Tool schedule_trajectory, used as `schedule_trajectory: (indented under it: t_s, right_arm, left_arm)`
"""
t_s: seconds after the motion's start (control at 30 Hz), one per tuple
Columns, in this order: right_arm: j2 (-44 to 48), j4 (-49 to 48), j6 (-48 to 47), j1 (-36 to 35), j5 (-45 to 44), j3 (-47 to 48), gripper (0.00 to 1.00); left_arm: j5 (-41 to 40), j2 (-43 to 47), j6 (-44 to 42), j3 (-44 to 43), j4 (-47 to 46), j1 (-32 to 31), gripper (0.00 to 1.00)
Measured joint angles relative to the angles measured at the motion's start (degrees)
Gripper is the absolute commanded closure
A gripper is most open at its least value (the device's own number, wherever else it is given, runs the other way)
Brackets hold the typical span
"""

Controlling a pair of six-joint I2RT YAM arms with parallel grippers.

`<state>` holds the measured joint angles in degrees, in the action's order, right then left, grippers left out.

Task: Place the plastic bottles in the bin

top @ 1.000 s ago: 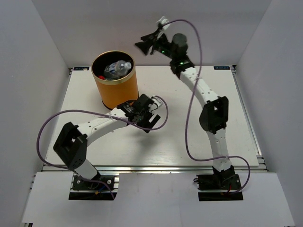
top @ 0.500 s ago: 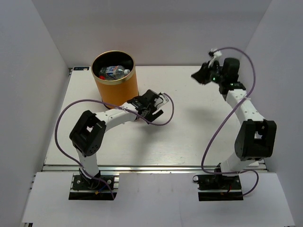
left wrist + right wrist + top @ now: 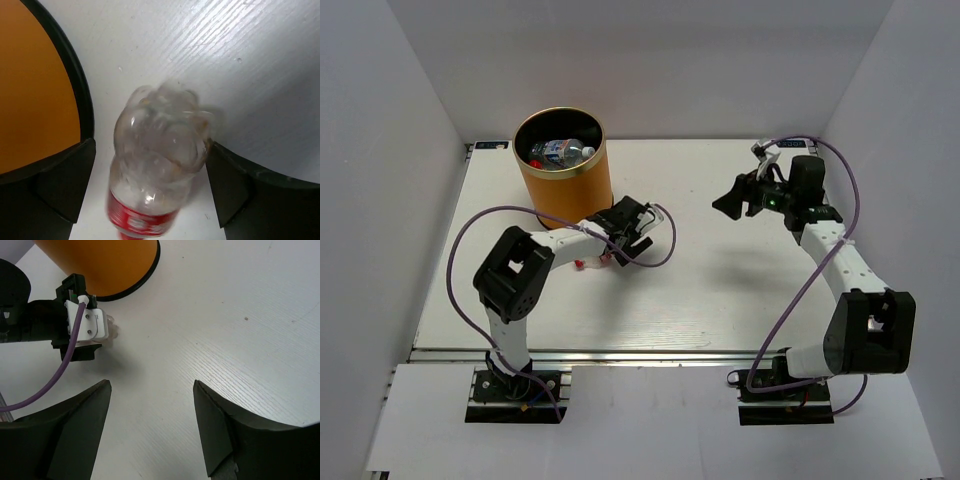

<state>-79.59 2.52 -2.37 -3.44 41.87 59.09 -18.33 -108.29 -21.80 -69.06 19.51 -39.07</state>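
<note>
The orange bin (image 3: 563, 185) stands at the back left with several plastic bottles (image 3: 560, 151) inside it. One clear bottle with a red label (image 3: 157, 160) lies on the table just in front of the bin's foot (image 3: 35, 95). My left gripper (image 3: 150, 175) is open around this bottle, one finger on each side. From the top view the bottle (image 3: 592, 263) shows under the left gripper (image 3: 612, 250). My right gripper (image 3: 730, 203) hangs open and empty over the table's right half. Its wrist view shows bare table between the jaws (image 3: 152, 390).
The right wrist view shows the bin (image 3: 100, 260) at the top and the left gripper's white camera mount (image 3: 87, 325) with its purple cable. Purple cables loop beside both arms. White walls close in the table on three sides.
The right arm swung from near the bin over to the right side and lower, and its jaws opened. The left gripper shifted slightly; the red-labelled bottle now shows beneath it.
</note>
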Motion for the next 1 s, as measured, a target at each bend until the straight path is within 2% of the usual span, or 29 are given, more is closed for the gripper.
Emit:
schedule_trajectory:
  t_s: [0.07, 0.13, 0.17, 0.2, 0.23, 0.27, 0.4, 0.47, 0.57, 0.6, 0.63, 0.7, 0.83, 1.0]
  right_arm:
    - [0.4, -0.1, 0.1, 0.0, 0.3, -0.7, 0.27]
    - [0.5, 0.0, 0.5, 0.0, 0.5, -1.7, 0.34]
    - [0.5, 0.1, 0.5, 0.0, 0.7, -2.1, 0.47]
    - [0.5, 0.1, 0.7, 0.0, 0.8, -2.6, 0.57]
    - [0.5, 0.3, 0.4, 0.0, 1.0, -2.9, 0.66]
    - [0.5, 0.4, 0.3, 0.0, 1.4, -3.2, 0.80]
    - [1.9, 0.9, -1.0, 0.0, 2.3, -4.8, 0.82]
    - [3.1, 0.8, -1.4, 0.0, 2.5, -5.7, 0.81]
    - [4.8, 0.8, -2.1, 0.0, 2.9, -7.4, 0.71]
    - [5.2, 0.8, -2.5, 0.0, 3.0, -8.0, 0.50]
    - [5.5, 1.0, -3.1, 0.0, 3.1, -8.5, 0.39]
    - [5.6, 1.1, -4.3, -0.1, 3.1, -9.4, 0.28]
    - [5.7, 2.3, -7.7, -0.4, 2.6, -11.0, 0.26]
    - [7.9, 3.9, -11.7, -0.8, 1.8, -14.0, 0.26]
  left_arm:
    - [0.2, 0.0, 0.0, 0.2, -0.3, 0.0, 0.07]
    - [0.7, 0.0, 0.1, 0.3, -0.3, 0.0, 0.21]
    - [1.0, 0.0, 0.5, 0.3, -0.1, 0.0, 0.42]
    - [1.3, 0.0, 1.0, 0.2, 0.4, 0.0, 0.49]
    - [1.4, 0.0, 1.1, 0.0, 1.0, -0.1, 0.52]
    - [1.7, 0.2, 1.5, -0.3, 1.6, -0.3, 0.55]
    - [5.5, 3.2, 3.1, -4.0, 4.7, -0.7, 0.56]
    - [7.5, 6.6, 4.4, -7.9, 5.3, -0.9, 0.56]
    - [9.6, 13.1, 6.6, -16.7, 3.3, -0.9, 0.56]
    - [9.6, 15.2, 7.3, -19.3, 1.8, -0.9, 0.56]
    - [8.8, 17.3, 7.8, -21.8, -0.3, -0.7, 0.55]
    - [6.0, 20.9, 8.8, -25.2, -5.0, -0.2, 0.55]
    - [-4.3, 24.1, 10.0, -29.7, -13.7, 1.9, 0.55]
    - [-15.1, 15.2, 11.5, -38.3, -16.5, 7.7, 0.54]
